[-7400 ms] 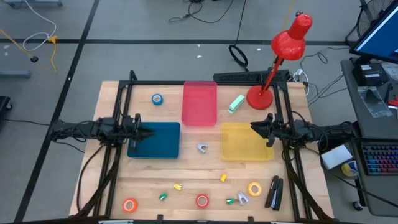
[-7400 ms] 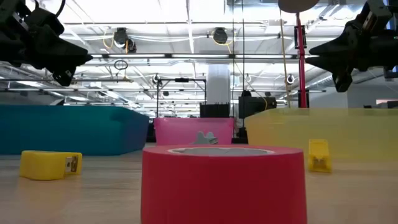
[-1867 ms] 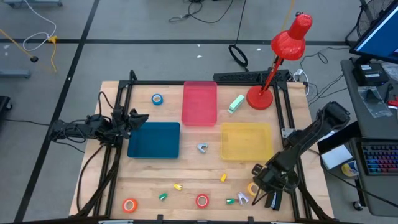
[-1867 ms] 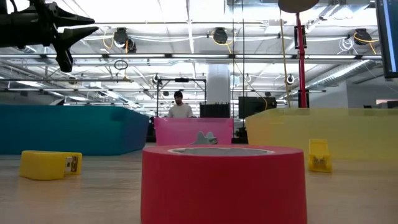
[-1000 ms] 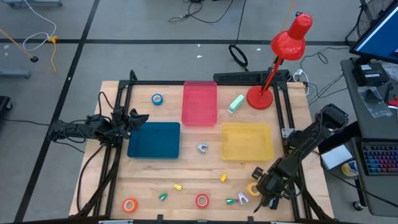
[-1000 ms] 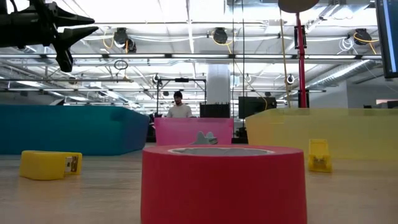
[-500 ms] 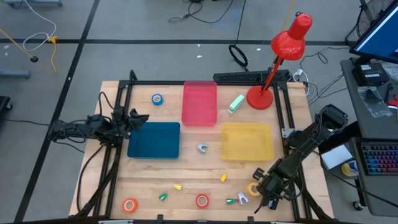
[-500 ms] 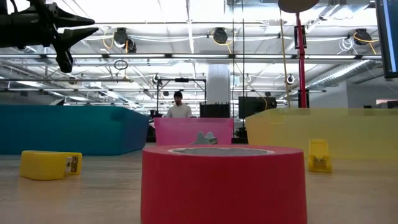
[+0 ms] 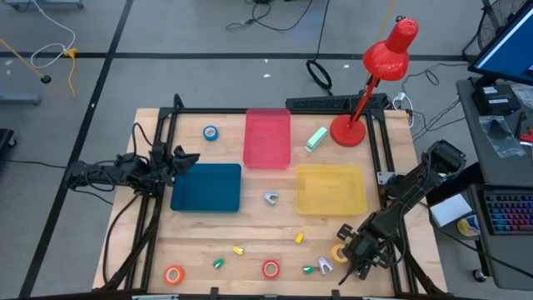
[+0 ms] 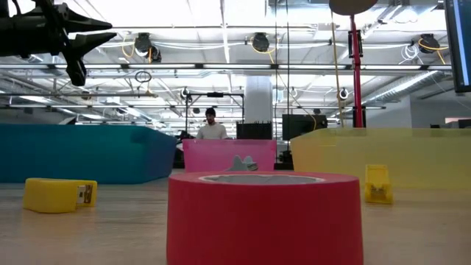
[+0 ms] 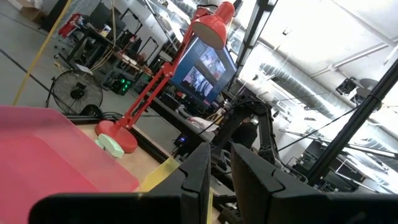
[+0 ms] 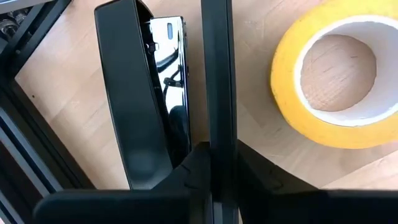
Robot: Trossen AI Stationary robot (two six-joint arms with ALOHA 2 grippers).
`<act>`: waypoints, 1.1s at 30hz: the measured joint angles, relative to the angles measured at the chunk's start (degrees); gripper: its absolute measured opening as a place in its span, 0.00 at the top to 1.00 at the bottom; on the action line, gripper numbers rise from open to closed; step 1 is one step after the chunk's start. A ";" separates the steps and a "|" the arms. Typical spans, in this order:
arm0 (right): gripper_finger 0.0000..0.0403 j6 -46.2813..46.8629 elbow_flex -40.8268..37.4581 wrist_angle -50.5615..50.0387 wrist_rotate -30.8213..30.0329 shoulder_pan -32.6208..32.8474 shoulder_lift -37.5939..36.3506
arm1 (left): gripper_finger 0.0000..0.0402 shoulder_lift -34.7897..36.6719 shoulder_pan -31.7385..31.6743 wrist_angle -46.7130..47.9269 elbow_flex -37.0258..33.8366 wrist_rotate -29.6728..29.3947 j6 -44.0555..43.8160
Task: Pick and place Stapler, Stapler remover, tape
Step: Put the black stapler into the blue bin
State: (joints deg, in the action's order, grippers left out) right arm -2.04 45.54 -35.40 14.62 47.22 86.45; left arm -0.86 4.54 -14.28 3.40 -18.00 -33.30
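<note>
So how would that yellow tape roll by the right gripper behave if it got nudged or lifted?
The yellow tape roll lies flat on the table, open centre up, so a nudge would probably slide it, not roll it. It looks like a stiff wound ring, probably light. Pushed sideways, it might bump the black stapler lying close beside it.

No writing I can read anywhere: the monitor past the lamp shows only blurred pictures, and the stapler bears no legible mark.
</note>
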 joint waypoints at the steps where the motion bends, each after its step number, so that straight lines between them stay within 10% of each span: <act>1: 0.91 0.00 -0.02 -0.13 0.04 -0.01 -0.46 | 0.84 0.00 0.00 -0.01 0.00 -0.01 -0.01; 16: 0.91 12.77 -0.22 -4.10 4.00 -2.98 -16.51 | 0.84 0.00 -0.02 -0.22 0.00 -0.11 -0.04; 33: 0.91 39.98 -0.13 29.30 14.15 -19.84 -23.33 | 0.84 -0.13 -0.02 -4.17 -0.02 -0.14 -0.55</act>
State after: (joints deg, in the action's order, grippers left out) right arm 37.94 45.41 -6.10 28.77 27.38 63.12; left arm -1.00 4.52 -18.46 3.38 -18.14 -33.85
